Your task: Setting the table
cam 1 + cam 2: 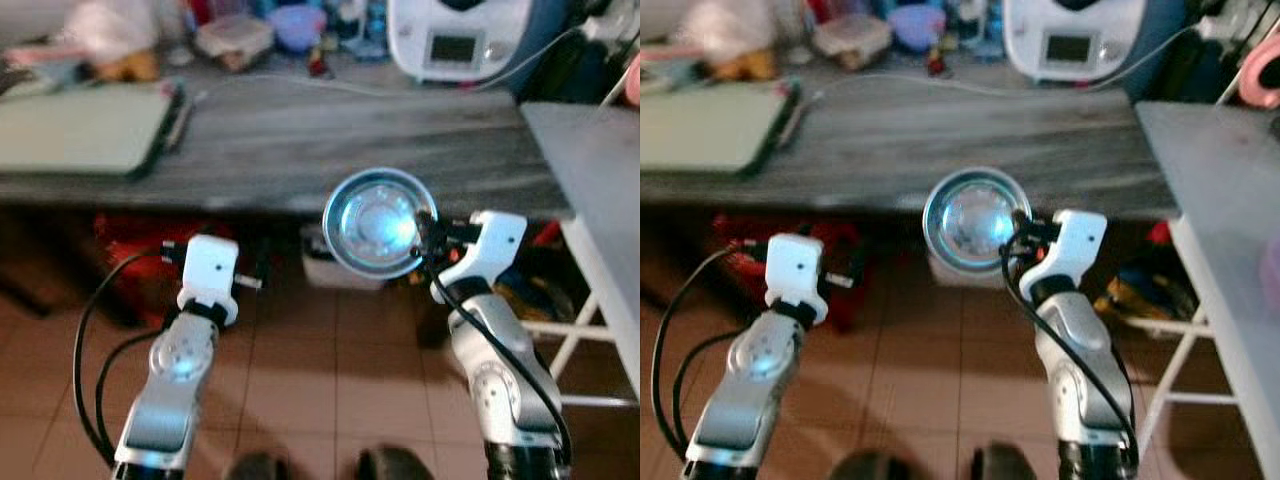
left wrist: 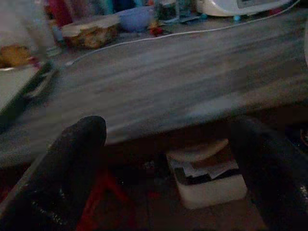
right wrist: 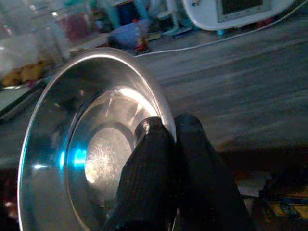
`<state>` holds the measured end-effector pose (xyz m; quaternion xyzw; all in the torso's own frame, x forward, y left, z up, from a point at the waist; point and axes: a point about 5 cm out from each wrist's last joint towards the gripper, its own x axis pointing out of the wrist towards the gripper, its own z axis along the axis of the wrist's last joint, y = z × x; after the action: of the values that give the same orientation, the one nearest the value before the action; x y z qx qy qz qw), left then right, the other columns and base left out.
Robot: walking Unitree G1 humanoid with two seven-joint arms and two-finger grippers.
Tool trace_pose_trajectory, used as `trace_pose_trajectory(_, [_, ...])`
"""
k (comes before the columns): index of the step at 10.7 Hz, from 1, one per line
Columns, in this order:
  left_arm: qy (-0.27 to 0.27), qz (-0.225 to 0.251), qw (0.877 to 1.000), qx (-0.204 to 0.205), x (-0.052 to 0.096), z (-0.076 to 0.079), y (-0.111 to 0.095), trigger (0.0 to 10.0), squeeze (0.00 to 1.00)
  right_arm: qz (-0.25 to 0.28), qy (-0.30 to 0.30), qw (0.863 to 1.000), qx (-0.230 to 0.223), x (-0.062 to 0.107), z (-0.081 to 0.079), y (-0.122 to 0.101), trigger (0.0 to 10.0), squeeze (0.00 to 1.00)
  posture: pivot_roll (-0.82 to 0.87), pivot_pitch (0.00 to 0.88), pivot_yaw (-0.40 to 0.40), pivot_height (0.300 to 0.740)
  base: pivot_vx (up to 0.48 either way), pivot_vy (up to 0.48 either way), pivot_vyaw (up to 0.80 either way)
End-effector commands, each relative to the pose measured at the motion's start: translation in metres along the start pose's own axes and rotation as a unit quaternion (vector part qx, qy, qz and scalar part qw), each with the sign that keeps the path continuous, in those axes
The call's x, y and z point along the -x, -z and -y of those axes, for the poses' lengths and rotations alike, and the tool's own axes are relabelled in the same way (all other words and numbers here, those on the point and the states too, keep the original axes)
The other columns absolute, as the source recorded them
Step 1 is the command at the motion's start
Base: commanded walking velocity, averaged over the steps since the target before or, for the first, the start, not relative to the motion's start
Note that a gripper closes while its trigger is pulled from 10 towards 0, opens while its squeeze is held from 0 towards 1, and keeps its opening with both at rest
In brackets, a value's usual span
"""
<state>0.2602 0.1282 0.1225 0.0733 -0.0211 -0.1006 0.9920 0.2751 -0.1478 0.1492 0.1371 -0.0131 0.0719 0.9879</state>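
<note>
Steel bowl (image 1: 379, 222): shiny, round, held tilted with its hollow facing the camera, in the air just at the near edge of the grey wooden table (image 1: 330, 140); not resting on it. Right gripper (image 3: 166, 137): fingers pressed together on the bowl's right rim, one finger inside the hollow, one behind; silver arm rising from the near right. Left gripper (image 2: 168, 159): raised at the near left, in front of the table edge and a little above the table top; fingers (image 2: 77, 159) spread wide apart, holding nothing. On the table's far side: white kitchen machine (image 1: 458, 38) with a small screen, right of centre; purple bowl (image 1: 296, 24) and a lidded container (image 1: 234, 38) further left; green mat (image 1: 80, 128) at left; white cable (image 1: 330, 82) running across. Under the table: white box (image 2: 208, 179) on the tiled floor (image 1: 300, 370).
</note>
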Motion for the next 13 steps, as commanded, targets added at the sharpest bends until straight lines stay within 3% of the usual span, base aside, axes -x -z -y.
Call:
trace_pose_trajectory(1, [0.008,0.008,1.0,0.001,-0.001,0.004,-0.004,10.0,0.0,0.011,0.008,1.0,0.005,-0.001,0.005,-0.004,10.0,0.0,-0.04,0.105,0.024,0.74,0.48,0.0,0.0])
trace_pose_trajectory(3, [0.01,0.009,1.0,0.001,0.0,0.005,-0.004,10.0,0.0,0.022,0.042,0.999,0.015,-0.009,0.011,-0.008,10.0,0.0,-0.04,0.107,0.019,0.74,0.474,0.0,0.0])
trace_pose_trajectory(6, [-0.006,0.014,0.999,0.031,0.002,0.003,-0.004,10.0,0.0,-0.01,0.095,0.995,-0.021,-0.016,0.025,0.003,10.0,0.0,-0.03,0.11,0.011,0.74,0.312,0.0,0.0])
trace_pose_trajectory(7, [-0.033,-0.004,0.998,0.045,0.003,-0.004,0.001,10.0,0.0,-0.037,0.091,0.995,-0.036,-0.022,0.023,0.012,10.0,0.0,-0.03,0.113,0.012,0.74,0.0,0.0,0.0])
trace_pose_trajectory(10, [-0.082,-0.026,0.996,0.028,0.007,-0.021,0.007,10.0,0.0,-0.08,0.092,0.99,-0.065,-0.029,0.016,0.028,10.0,0.0,-0.02,0.133,0.013,0.74,0.0,0.0,0.0])
trace_pose_trajectory(13, [-0.052,-0.027,0.997,0.045,0.009,-0.011,0.006,10.0,0.0,-0.158,0.086,0.98,-0.081,-0.047,0.006,0.044,10.0,0.0,-0.02,0.141,0.012,0.74,0.0,0.0,0.0])
